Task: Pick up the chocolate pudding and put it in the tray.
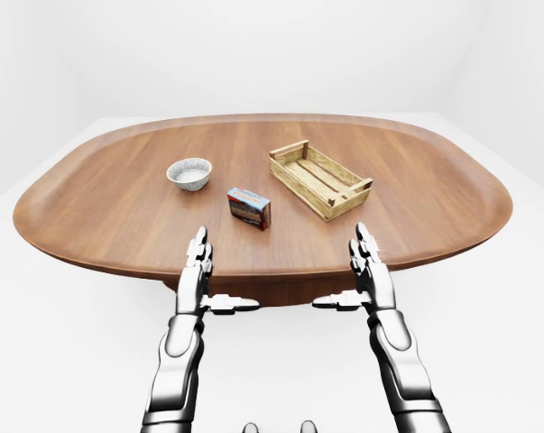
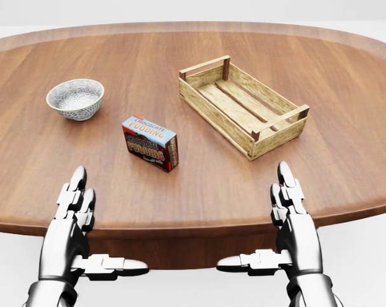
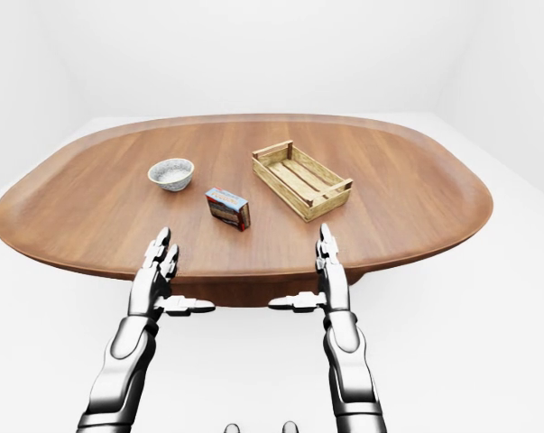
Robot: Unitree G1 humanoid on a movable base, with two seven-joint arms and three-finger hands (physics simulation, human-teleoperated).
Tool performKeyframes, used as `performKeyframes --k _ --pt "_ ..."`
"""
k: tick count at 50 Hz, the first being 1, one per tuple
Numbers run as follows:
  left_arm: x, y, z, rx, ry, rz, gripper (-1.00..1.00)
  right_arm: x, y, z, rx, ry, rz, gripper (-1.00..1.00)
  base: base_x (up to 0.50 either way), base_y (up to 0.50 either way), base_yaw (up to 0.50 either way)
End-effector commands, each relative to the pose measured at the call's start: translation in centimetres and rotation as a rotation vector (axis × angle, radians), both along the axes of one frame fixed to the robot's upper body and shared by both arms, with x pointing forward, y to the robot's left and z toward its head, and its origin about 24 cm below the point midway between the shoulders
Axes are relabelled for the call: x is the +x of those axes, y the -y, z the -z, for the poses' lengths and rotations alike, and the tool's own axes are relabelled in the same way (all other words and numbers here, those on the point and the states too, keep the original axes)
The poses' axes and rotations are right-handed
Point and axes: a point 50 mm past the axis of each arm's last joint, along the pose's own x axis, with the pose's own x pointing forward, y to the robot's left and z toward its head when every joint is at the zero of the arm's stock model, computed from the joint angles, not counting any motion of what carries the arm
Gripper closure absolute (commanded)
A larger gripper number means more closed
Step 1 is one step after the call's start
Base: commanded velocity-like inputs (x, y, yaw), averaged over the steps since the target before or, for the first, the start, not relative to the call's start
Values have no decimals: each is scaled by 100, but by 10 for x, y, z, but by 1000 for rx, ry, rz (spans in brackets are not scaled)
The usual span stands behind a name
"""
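Note:
The chocolate pudding, a small blue-topped box with brown sides, lies on the wooden table near the middle of the head view. Up and to its right sits the wooden slatted tray, set at an angle with nothing in it. My left hand hovers open at the table's near edge, below and left of the box. At the same edge my right hand is open too, below the tray. Both hold their fingers straight with the thumbs pointing inward, and neither touches anything.
A white patterned bowl stands left of the pudding box. The table is a large oval, whole in the left-eye view, with white floor all around it.

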Motion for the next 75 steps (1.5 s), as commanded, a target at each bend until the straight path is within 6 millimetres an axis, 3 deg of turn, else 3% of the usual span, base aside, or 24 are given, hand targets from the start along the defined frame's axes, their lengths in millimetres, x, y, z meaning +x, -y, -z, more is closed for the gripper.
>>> performKeyframes --k 1,26,39,41,45,47,49,50,57,59,61,68,69,75 --pt "-1 -1 -1 4 1 -3 -100 0 0 0 -6 0 7 -100 0 32 0" --pt "-1 0 -2 8 3 -9 -100 0 -3 -1 -15 -10 -12 -100 0 20 0" --pt "0 1 -4 8 -4 -4 -100 -15 -5 -35 -120 161 35 -100 0 0 0" --pt "0 1 -3 7 -5 -2 -100 -21 -6 -51 -134 228 40 -100 0 0 0" --pt "-1 1 -3 8 -6 -2 -100 -26 -7 -45 -161 204 61 -100 0 0 0" --pt "-1 1 -3 10 -6 -3 -100 -32 -7 -65 -167 288 68 -100 0 0 0" --pt "-1 1 -3 9 -6 -4 -100 -33 -6 -55 -179 247 80 -100 0 0 0" --pt "-1 2 -4 9 -6 -3 -100 -36 -7 -67 -184 299 77 -100 0 0 0" --pt "-2 2 -3 12 -6 -2 -100 -41 -9 -71 -205 314 76 -100 0 0 0" --pt "-2 2 -3 12 -7 -1 -100 -40 -8 -60 -209 266 80 -100 0 0 0" --pt "-2 2 -2 13 -7 0 -100 -43 -9 -74 -212 327 79 -100 0 0 0" --pt "-2 1 -2 13 -10 1 -100 -46 -11 -76 -222 336 75 -100 0 0 0" --pt "-2 1 -2 13 -10 1 -100 -45 -10 -68 -226 300 80 -100 0 0 0" --pt "-2 2 -2 14 -11 0 -100 -47 -11 -78 -225 344 77 -100 0 0 0"
